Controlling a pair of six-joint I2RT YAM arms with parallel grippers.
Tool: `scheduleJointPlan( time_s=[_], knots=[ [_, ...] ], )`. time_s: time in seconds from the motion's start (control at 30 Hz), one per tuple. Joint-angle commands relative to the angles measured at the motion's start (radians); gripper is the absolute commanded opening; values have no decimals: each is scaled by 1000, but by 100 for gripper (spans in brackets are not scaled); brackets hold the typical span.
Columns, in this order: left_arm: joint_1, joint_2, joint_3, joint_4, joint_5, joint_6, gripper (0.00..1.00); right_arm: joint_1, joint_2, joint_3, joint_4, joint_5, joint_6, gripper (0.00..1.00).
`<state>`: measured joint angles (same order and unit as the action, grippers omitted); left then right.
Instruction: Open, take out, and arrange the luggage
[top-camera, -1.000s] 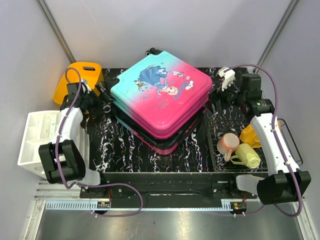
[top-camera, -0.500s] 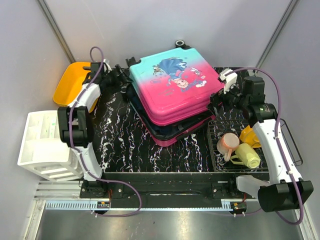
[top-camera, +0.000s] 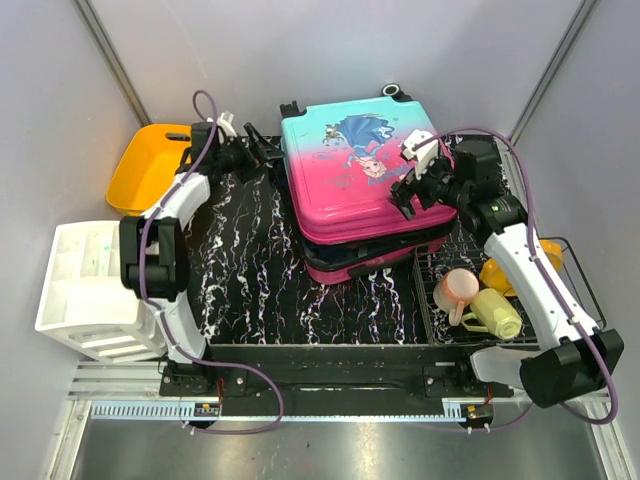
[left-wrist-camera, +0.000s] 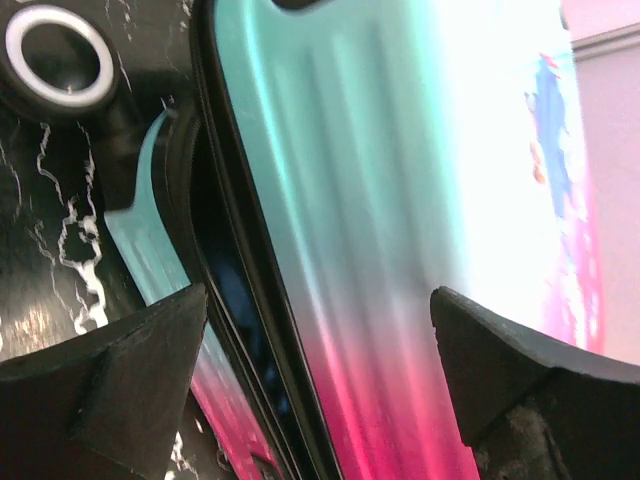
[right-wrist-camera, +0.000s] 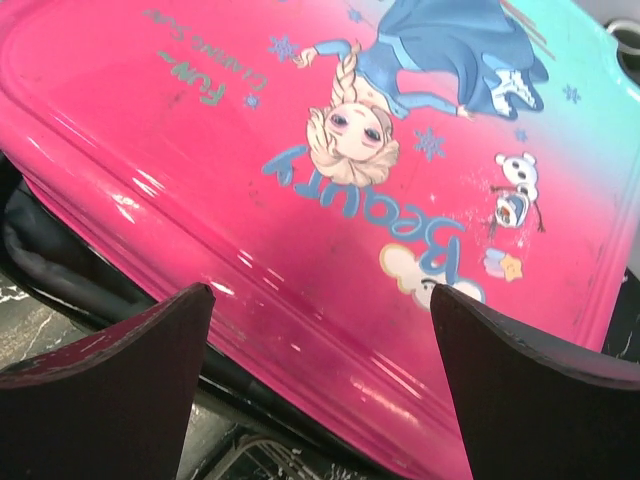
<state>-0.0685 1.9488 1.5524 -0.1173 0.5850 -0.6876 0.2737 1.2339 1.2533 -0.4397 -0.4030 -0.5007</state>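
Observation:
The luggage (top-camera: 350, 175), teal fading to pink with a cartoon princess print, lies flat at the back middle of the table. Its top shell sits slightly skewed over the lower shell, with a dark gap between them (left-wrist-camera: 225, 290). My left gripper (top-camera: 262, 152) is open at the luggage's left side, its jaws spanning the teal-pink shell (left-wrist-camera: 400, 200) and the gap, beside a black wheel (left-wrist-camera: 58, 55). My right gripper (top-camera: 408, 185) hangs open over the lid's right part, above the princess print (right-wrist-camera: 350, 130), with nothing between its fingers (right-wrist-camera: 110, 390).
An orange bin (top-camera: 148, 165) sits at the back left and a white rack (top-camera: 85, 285) at the left edge. A wire basket (top-camera: 590, 290) on the right holds a pink mug (top-camera: 457, 287), a yellow-green mug (top-camera: 495, 312) and an orange item (top-camera: 500, 270).
The luggage has turned and slid toward the back right. My left arm has stretched to the back beside it, and my right gripper has moved left over the lid.

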Motion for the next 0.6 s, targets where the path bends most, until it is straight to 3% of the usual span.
scheduleJointPlan(
  time_s=[0.0,0.07,0.1,0.13,0.23,0.3,0.57],
  knots=[
    [56,-189,-153,258,88,-138,99,44,36,122,-6,4,-24,100],
    [64,-226,-184,191,75,-90,95,50,70,177,-33,3,5,100],
    [62,-234,-190,159,62,-72,88,50,84,198,-57,3,17,100],
    [64,-234,-192,121,56,-46,74,50,105,216,-70,3,27,100],
    [64,-206,-196,39,36,-49,44,51,134,271,-108,1,40,100],
    [64,-182,-199,34,61,-55,40,53,144,296,-137,-8,34,100],
    [52,-54,-166,88,91,-9,41,64,168,339,-200,-16,1,100]
  ],
)
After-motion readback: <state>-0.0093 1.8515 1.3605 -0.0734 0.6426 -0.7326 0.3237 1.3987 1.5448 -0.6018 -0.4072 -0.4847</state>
